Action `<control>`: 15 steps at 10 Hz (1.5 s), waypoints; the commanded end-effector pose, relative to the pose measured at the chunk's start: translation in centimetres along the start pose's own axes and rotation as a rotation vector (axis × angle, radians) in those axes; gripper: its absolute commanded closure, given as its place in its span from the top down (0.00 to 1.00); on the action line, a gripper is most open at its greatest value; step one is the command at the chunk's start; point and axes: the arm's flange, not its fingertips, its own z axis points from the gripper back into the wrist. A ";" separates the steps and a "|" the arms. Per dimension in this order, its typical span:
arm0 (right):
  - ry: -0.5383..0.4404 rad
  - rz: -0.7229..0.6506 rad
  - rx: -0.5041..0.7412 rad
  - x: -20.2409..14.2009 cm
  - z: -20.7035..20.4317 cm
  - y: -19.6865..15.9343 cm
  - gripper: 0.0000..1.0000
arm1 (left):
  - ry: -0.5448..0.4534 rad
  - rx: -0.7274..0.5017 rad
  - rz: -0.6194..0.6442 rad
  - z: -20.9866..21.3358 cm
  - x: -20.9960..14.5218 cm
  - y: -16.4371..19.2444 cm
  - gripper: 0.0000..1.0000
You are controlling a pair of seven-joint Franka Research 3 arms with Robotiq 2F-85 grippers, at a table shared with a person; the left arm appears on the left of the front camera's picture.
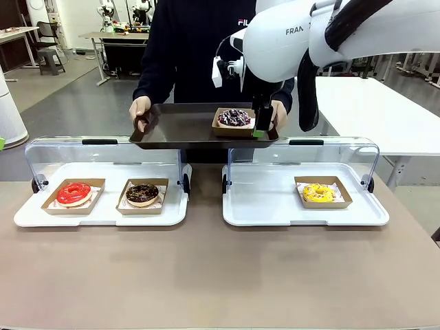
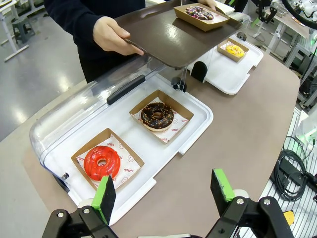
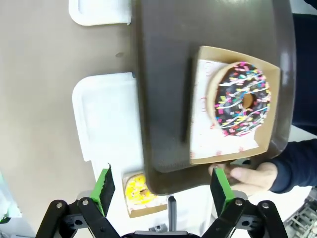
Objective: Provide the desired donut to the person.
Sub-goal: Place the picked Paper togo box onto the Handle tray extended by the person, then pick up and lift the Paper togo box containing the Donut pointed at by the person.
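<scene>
A person in a black sweatshirt (image 1: 185,48) holds a dark brown tray (image 1: 179,127) with both hands at the far side of the table. On it sits a chocolate donut with coloured sprinkles (image 1: 234,117) (image 3: 242,99) (image 2: 199,12) in a cardboard box. My right gripper (image 1: 262,125) (image 3: 162,188) hangs just beside that box near the tray's right edge. It is open, and nothing is between its green pads. My left gripper (image 2: 163,191) is open too, above the table in front of the left display tray.
The left white display tray (image 1: 103,214) holds a red donut (image 1: 73,193) and a chocolate donut (image 1: 142,193); the right one (image 1: 261,206) holds a yellow donut (image 1: 317,193). Both clear covers (image 1: 103,148) stand raised behind them. The near half of the table is bare.
</scene>
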 end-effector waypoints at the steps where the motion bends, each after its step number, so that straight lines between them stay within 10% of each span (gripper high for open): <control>1: 0.002 0.008 -0.016 0.1 0.0 -0.1 1.00 | -0.012 -0.012 -0.015 0.0 -0.2 0.2 1.00; 10: 0.000 0.001 -0.002 0.0 0.0 0.0 1.00 | -0.012 -0.012 -0.015 0.0 -0.2 0.2 1.00; 15: -0.351 -0.126 0.027 -18.4 5.5 7.6 1.00 | -0.012 -0.012 -0.015 0.0 -0.2 0.2 1.00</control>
